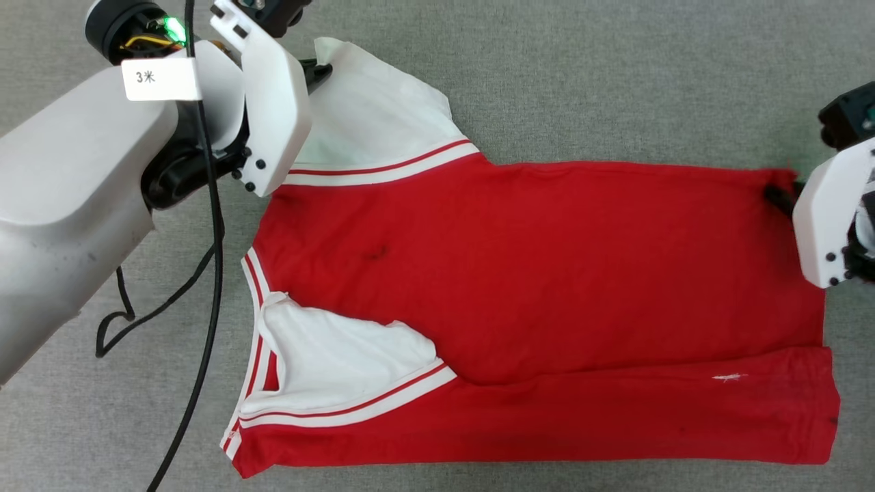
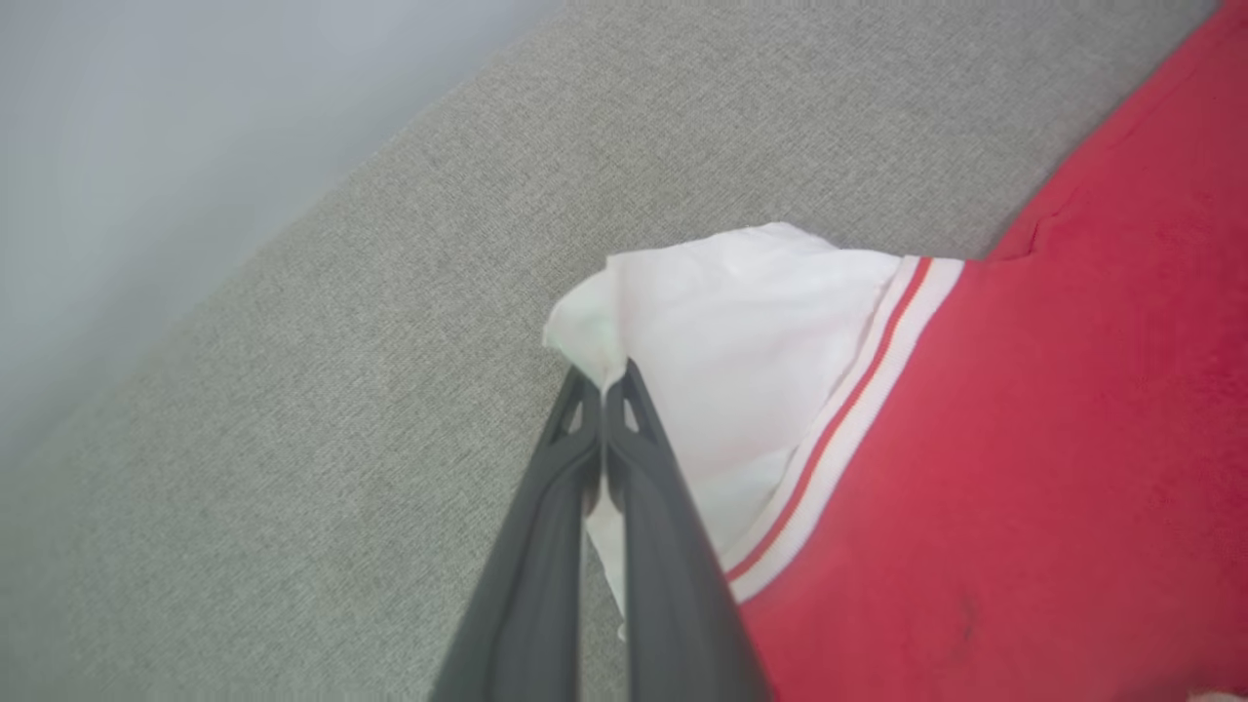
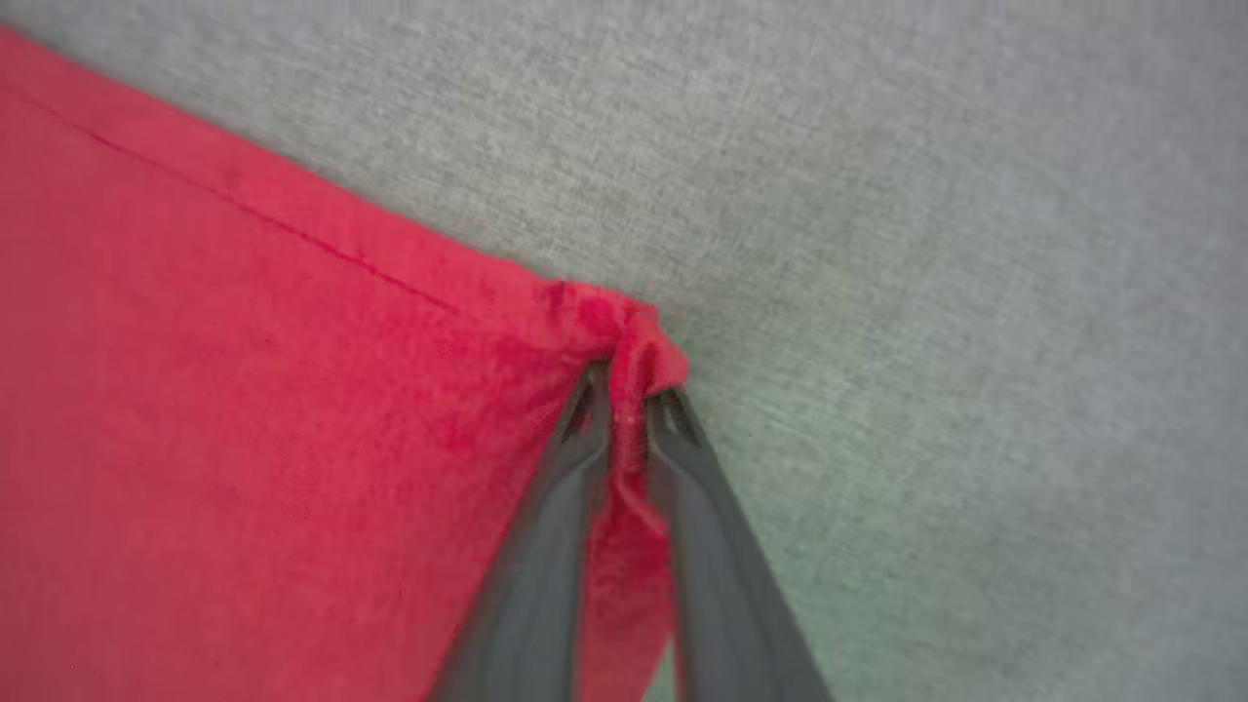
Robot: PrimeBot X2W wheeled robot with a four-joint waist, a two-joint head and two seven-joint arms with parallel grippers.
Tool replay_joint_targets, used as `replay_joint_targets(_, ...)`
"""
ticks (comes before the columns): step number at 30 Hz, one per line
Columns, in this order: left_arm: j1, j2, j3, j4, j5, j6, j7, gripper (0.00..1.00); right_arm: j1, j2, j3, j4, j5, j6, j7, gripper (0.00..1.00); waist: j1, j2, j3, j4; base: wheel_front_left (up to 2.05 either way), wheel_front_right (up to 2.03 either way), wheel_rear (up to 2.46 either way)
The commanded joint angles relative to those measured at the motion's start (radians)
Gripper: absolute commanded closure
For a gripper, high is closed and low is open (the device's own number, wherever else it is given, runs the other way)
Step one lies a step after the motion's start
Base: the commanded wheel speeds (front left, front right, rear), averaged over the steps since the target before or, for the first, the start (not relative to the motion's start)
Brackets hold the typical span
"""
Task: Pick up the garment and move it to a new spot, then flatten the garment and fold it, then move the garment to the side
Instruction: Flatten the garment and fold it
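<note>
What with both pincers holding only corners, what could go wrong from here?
The left pincer bites just the sleeve tip of the garment; it may slip out under tension.
The right pincer holds a small bunched hem corner, likewise easy to lose.
The loose black cable hangs close to the collar and could snag.

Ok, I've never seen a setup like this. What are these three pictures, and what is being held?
This is a two-armed robot. The head view looks down from its head; the pale shapes at both sides are its arms. The other two pictures look along each arm's tool, a pair of long dark fingers. A red shirt with white sleeves lies spread on a gray fabric surface. The left tool is shut on the tip of one white sleeve; the right tool is shut on a corner of the red hem.
</note>
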Motion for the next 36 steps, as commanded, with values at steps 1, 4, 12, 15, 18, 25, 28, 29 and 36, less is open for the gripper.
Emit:
replay_joint_targets(1,0.017,0.009,-0.002,0.004,-0.008,0.0,-0.011,1.0,0.018,0.017,0.022,0.033,0.007,-0.001,-0.02,1.0,0.0002,0.0,-0.02,-0.003,0.0,0.0,0.0)
replay_joint_targets(4,0.04,0.014,-0.002,0.009,-0.025,0.0,-0.038,1.0,0.013,0.009,0.018,0.04,0.018,-0.001,-0.093,1.0,0.0002,0.0,-0.061,-0.004,0.0,0.0,0.0)
replay_joint_targets(12,0.127,0.046,-0.006,-0.009,-0.065,-0.001,-0.089,1.0,0.085,-0.009,0.009,0.018,0.056,-0.001,-0.234,1.0,0.0002,0.0,-0.173,-0.005,0.0,0.0,0.0)
replay_joint_targets(15,0.209,0.085,-0.017,-0.059,-0.07,0.019,-0.116,1.0,0.176,-0.022,-0.015,-0.032,0.076,-0.001,-0.294,1.0,0.0002,0.0,-0.249,-0.004,0.0,0.0,0.0)
replay_joint_targets(18,0.289,0.127,-0.025,-0.125,-0.078,0.054,-0.14,1.0,0.262,-0.028,-0.041,-0.077,0.086,-0.001,-0.313,1.0,0.0002,0.0,-0.301,-0.005,0.0,0.0,0.0)
replay_joint_targets(25,0.435,0.202,-0.034,-0.237,-0.103,0.125,-0.181,1.0,0.401,-0.032,-0.096,-0.149,0.09,-0.001,-0.319,1.0,0.0002,0.0,-0.353,-0.006,0.0,0.0,0.0)
replay_joint_targets(28,0.512,0.234,-0.041,-0.288,-0.114,0.163,-0.199,1.0,0.477,-0.031,-0.126,-0.185,0.093,-0.001,-0.314,1.0,0.0002,0.0,-0.369,-0.004,0.0,0.0,0.0)
replay_joint_targets(29,0.535,0.245,-0.043,-0.305,-0.116,0.175,-0.203,1.0,0.499,-0.028,-0.137,-0.196,0.093,-0.001,-0.311,1.0,0.0002,0.0,-0.372,-0.003,0.0,0.0,0.0)
replay_joint_targets(36,0.676,0.273,-0.05,-0.372,-0.156,0.237,-0.251,1.0,0.646,-0.004,-0.199,-0.265,0.089,-0.001,-0.28,1.0,0.0002,0.0,-0.38,0.007,0.0,0.0,0.0)
